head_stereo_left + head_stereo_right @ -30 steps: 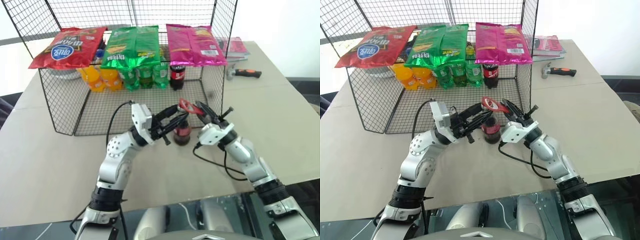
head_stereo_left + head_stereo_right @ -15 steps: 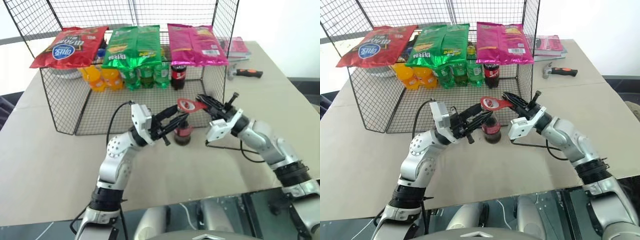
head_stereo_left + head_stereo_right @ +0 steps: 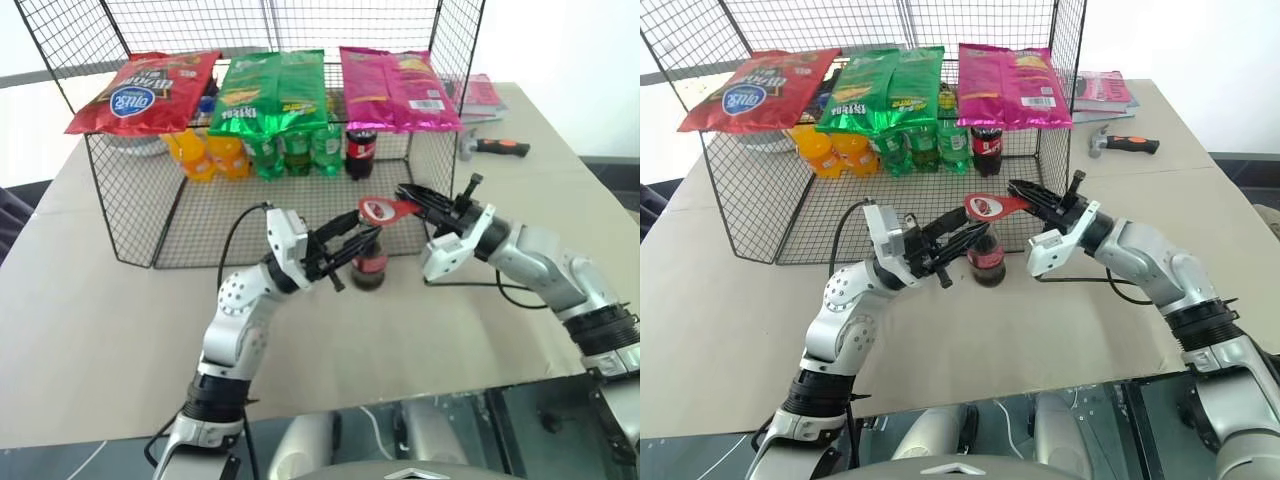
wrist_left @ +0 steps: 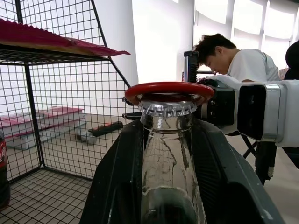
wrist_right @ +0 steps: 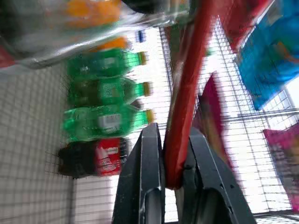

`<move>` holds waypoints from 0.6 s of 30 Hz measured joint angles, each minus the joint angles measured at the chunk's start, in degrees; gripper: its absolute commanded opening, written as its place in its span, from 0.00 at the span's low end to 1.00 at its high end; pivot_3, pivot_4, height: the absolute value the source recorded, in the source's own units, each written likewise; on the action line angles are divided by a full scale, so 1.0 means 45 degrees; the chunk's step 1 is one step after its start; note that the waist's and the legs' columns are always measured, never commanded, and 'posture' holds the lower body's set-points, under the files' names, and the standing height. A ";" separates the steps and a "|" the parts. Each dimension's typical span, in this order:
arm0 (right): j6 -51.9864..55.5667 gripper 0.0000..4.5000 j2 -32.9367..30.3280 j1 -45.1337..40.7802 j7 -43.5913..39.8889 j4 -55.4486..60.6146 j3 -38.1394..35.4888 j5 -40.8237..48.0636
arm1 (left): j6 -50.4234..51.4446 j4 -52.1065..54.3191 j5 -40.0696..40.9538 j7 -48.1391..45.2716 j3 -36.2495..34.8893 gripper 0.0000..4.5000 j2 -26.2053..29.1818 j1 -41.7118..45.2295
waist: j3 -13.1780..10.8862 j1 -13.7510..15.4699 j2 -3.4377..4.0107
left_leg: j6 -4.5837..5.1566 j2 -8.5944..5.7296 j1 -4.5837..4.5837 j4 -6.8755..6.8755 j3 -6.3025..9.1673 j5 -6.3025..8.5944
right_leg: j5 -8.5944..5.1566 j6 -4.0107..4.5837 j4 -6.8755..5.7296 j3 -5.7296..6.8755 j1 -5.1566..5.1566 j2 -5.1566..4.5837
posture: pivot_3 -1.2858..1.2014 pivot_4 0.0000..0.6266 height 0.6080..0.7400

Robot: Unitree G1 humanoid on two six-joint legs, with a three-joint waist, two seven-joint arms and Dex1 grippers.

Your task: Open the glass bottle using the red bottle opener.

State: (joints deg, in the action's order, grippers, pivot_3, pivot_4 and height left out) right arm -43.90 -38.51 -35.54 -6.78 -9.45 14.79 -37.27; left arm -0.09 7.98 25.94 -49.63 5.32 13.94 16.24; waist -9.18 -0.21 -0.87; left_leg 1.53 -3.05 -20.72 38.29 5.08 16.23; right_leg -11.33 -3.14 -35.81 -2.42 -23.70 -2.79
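Slippage is risked: glass bottle (image 4: 168,154) is clamped between left gripper (image 3: 345,262) jaws, red bottle opener (image 3: 385,209) pinched by right gripper (image 3: 425,203) jaws.

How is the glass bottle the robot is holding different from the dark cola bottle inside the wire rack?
The glass bottle is clear with a metal crown cap; the dark cola bottle is squat with a black cap. The glass bottle stands on the open table, clamped by the left gripper; the cola bottle stands untouched inside the rack. Both are upright with red labels.
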 measured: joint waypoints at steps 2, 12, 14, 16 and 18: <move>-0.0139 0.00 -0.0299 -0.0219 0.0062 -0.0005 -0.0056 -0.0141 | 0.0021 -0.0038 -0.0017 0.0019 0.0060 0.26 -0.0013 0.0060 | 0.0001 -0.0006 -0.0005 | 0.0002 0.0005 0.0000 -0.0002 0.0007 0.0001 | -0.0001 0.0001 0.0001 0.0008 0.0001 0.0003 | 0.52 0.24 1.00; -0.0607 0.00 -0.0701 -0.0698 0.0505 -0.0163 -0.0216 -0.0398 | 0.0015 -0.0063 -0.0043 0.0038 0.0075 0.26 -0.0053 0.0087 | -0.0001 -0.0018 -0.0003 | -0.0004 0.0005 -0.0007 -0.0006 0.0000 -0.0002 | -0.0001 0.0001 0.0011 0.0002 -0.0003 0.0000 | 0.52 0.24 1.00; -0.0605 0.00 -0.0690 -0.0766 0.0532 -0.0095 -0.0375 -0.0398 | 0.0016 -0.0064 -0.0034 0.0037 0.0043 0.26 -0.0043 0.0070 | -0.0002 -0.0036 -0.0003 | -0.0002 0.0006 -0.0007 -0.0006 -0.0001 -0.0001 | 0.0000 0.0001 0.0012 0.0001 -0.0003 0.0000 | 0.52 0.24 1.00; -0.0602 0.00 -0.0635 -0.0874 0.0611 0.0064 -0.0532 -0.0393 | 0.0015 -0.0062 -0.0029 0.0045 0.0034 0.26 -0.0042 0.0052 | -0.0002 -0.0055 -0.0003 | 0.0000 0.0007 -0.0006 -0.0006 0.0000 0.0000 | 0.0000 0.0000 0.0011 0.0001 -0.0003 0.0000 | 0.52 0.24 1.00; -0.0606 0.00 -0.0567 -0.0978 0.0674 0.0219 -0.0560 -0.0391 | 0.0018 -0.0059 -0.0006 0.0058 0.0031 0.26 -0.0043 0.0033 | -0.0001 -0.0080 -0.0003 | 0.0000 0.0008 -0.0006 -0.0007 0.0000 0.0001 | 0.0000 0.0000 0.0011 0.0001 -0.0003 0.0001 | 0.52 0.24 1.00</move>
State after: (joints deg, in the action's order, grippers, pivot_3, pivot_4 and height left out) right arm -46.63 -41.06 -39.94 -3.75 -8.47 12.27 -39.03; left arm -0.01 7.71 25.92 -49.37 5.46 13.75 16.39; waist -9.19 -0.57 -0.88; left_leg 1.53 -3.01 -20.75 38.26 5.08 16.23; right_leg -11.33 -3.14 -35.76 -2.42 -23.71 -2.79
